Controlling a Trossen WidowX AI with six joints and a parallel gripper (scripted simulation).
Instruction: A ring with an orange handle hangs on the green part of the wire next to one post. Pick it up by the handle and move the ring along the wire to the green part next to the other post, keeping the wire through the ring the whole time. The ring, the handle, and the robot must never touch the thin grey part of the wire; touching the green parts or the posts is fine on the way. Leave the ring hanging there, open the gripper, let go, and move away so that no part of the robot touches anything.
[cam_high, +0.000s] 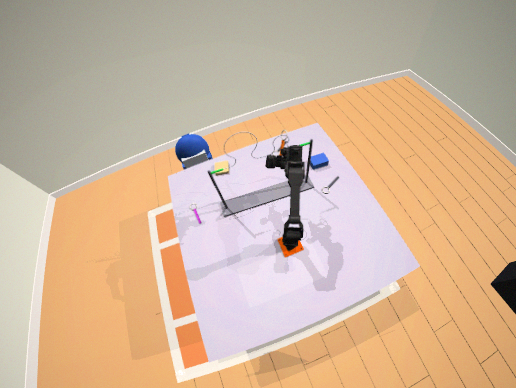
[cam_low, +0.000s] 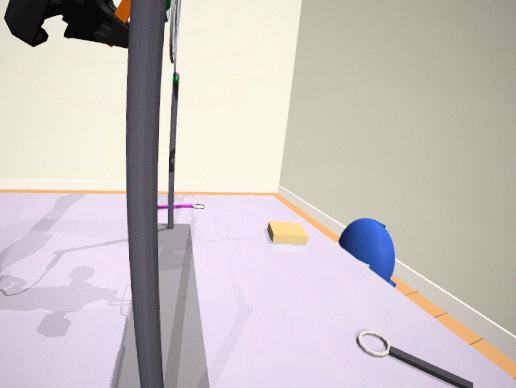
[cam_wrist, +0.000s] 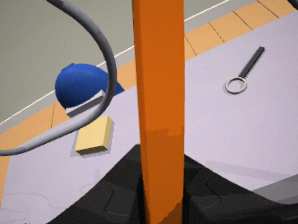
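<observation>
My gripper (cam_high: 281, 151) (cam_wrist: 150, 153) is shut on the orange handle (cam_high: 282, 145) (cam_low: 123, 10) (cam_wrist: 160, 90), high above the table near the right post (cam_high: 309, 165) in the top view. The handle's ring is small there, just beyond the handle, and out of the wrist view; whether the wire runs through it is unclear. The thin grey wire (cam_high: 243, 132) (cam_wrist: 113, 75) curves left of the handle in the wrist view. A green part (cam_high: 305, 144) is beside the right post; the other green part (cam_high: 216, 171) (cam_low: 175, 79) is at the left post (cam_high: 218, 191).
A yellow block (cam_high: 221, 167) (cam_low: 289, 233) (cam_wrist: 95, 134) and a blue block (cam_high: 319, 160) lie on the table. A dark-handled ring (cam_high: 333, 183) (cam_low: 430, 366) (cam_wrist: 252, 62) and a magenta-handled ring (cam_high: 197, 215) (cam_low: 175, 206) lie there too. A blue domed object stands beyond the table edge.
</observation>
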